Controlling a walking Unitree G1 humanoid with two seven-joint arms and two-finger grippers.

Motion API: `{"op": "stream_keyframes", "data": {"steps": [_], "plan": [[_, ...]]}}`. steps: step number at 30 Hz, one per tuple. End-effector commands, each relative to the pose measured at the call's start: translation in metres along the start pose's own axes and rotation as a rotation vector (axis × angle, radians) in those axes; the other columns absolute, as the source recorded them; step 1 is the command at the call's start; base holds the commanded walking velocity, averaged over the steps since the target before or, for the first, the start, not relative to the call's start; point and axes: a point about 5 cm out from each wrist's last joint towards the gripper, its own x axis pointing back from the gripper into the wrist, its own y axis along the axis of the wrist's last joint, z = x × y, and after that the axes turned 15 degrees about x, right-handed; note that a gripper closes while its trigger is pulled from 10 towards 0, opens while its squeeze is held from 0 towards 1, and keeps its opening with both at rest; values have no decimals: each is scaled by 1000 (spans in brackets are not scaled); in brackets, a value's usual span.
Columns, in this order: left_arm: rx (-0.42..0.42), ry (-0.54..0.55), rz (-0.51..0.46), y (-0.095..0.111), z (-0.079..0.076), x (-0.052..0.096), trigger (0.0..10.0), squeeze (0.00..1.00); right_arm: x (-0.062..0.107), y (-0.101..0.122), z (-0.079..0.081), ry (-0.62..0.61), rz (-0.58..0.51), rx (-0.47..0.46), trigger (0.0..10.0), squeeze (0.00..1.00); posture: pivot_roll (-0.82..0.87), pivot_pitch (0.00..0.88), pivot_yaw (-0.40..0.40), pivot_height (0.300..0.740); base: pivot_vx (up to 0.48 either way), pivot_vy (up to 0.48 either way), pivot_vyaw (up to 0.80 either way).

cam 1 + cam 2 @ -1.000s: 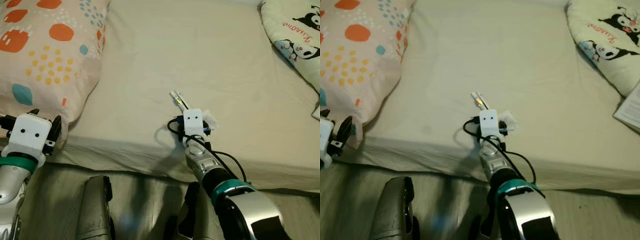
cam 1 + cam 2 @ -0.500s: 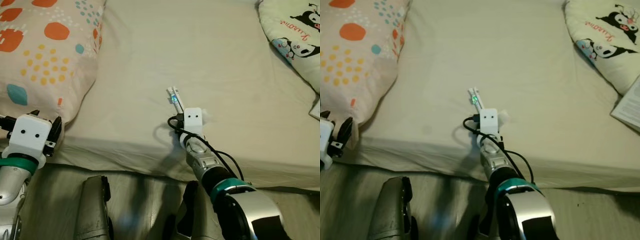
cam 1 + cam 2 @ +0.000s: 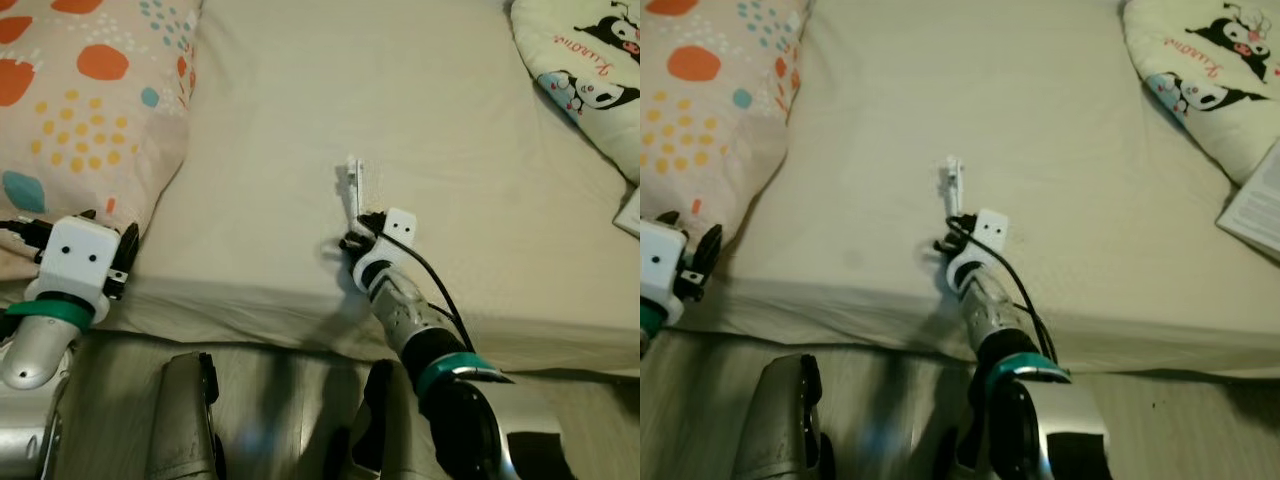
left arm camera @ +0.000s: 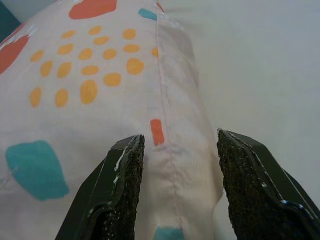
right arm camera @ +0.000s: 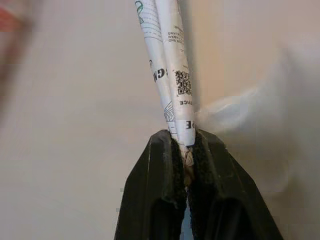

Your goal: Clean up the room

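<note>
Gripping one end of a pair of white paper-wrapped chopsticks [image 5: 170, 75], the right gripper [image 5: 186, 150] has its two black fingers [image 5: 162, 200] clenched together on the wrapper's printed end, where a small QR code and lettering can be read in the right wrist view. The long axis of the pair runs straight out from the fingertips, so that the free end points away from the gripper and from the robot, toward the far side of the cream bed sheet [image 3: 450, 130]; in the head views the wrapped pair [image 3: 353, 187] stands just beyond the white wrist housing, tilted slightly to the robot's left. Whether its far end touches the sheet cannot be told. Some blurry whitish material shows in the right wrist view just beside the gripper's fingertips, to the side of the pair. The left gripper [image 4: 177, 145] hangs at the near edge of the bed with its fingers spread apart, holding nothing; directly ahead of them lies the corner of a pink pillow with orange, yellow and teal spots [image 3: 90, 90]. Well to the right of the right gripper, at the far corner of the bed, rests a pale cushion printed with black-and-white cartoon figures [image 3: 585, 70], and a white printed sheet of paper [image 3: 1255, 205] lies near it.
</note>
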Motion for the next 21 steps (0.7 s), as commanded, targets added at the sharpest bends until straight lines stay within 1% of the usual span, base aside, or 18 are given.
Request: {"op": "stream_keyframes", "data": {"steps": [1, 2, 3, 4, 6, 7, 10, 11, 13, 14, 16, 17, 19, 20, 21], "plan": [[-1, -6, 20, -7, -3, 1, 10000, 0, 2, 2, -2, 23, -43, -56, 0, 0, 309, 202, -64, 495, 0, 0, 0], [2, -12, 18, -7, -5, 0, 10000, 0, 4, 6, -4, 39, -77, -66, 0, 0, 303, 198, -63, 495, 0, 0, 0], [2, -12, 18, -7, -5, 0, 10000, 0, 4, 6, -4, 39, -77, -66, 0, 0, 303, 198, -63, 495, 0, 0, 0], [6, -18, 17, -8, -7, -1, 10000, 0, 6, 9, -5, 51, -105, -74, 0, 0, 297, 193, -62, 495, 0, 0, 0], [14, -40, 13, -9, -13, -4, 10000, 0, 16, 18, -12, 69, -179, -88, 0, 0, 272, 173, -55, 495, 0, 0, 0], [14, -40, 13, -9, -13, -4, 10000, 0, 16, 18, -12, 69, -179, -88, 0, 0, 272, 173, -55, 495, 0, 0, 0], [22, -65, 7, -11, -19, -10, 10000, 0, 32, 25, -19, 73, -241, -61, 0, 0, 242, 147, -43, 495, 0, 0, 0], [23, -68, 6, -11, -20, -11, 10000, 0, 34, 26, -21, 68, -249, -56, 0, 0, 242, 147, -43, 495, 0, 0, 0], [26, -81, 1, -11, -22, -15, 10000, 0, 39, 26, -28, 50, -261, 10, 0, 0, 232, 139, -36, 495, 0, 0, 0], [26, -81, 1, -11, -22, -15, 10000, 0, 39, 26, -28, 50, -261, 10, 0, 0, 232, 139, -36, 495, 0, 0, 0], [26, -97, -6, -11, -25, -20, 10000, 0, 41, 22, -39, 8, -257, 31, 0, 0, 219, 132, -27, 495, 0, 0, 0], [26, -97, -6, -11, -25, -20, 10000, 0, 41, 22, -39, 8, -257, 31, 0, 0, 219, 132, -27, 495, 0, 0, 0], [26, -106, -10, -11, -27, -22, 10000, 0, 44, 16, -48, -33, -222, 101, 0, 0, 217, 132, -24, 495, 0, 0, 0], [27, -108, -10, -11, -28, -22, 10000, 0, 44, 8, -52, -62, -175, 183, 0, 0, 217, 135, -23, 495, 0, 0, 0], [27, -110, -10, -11, -29, -22, 10000, 0, 45, 3, -55, -80, -144, 239, 0, 0, 217, 135, -23, 495, 0, 0, 0]]}}
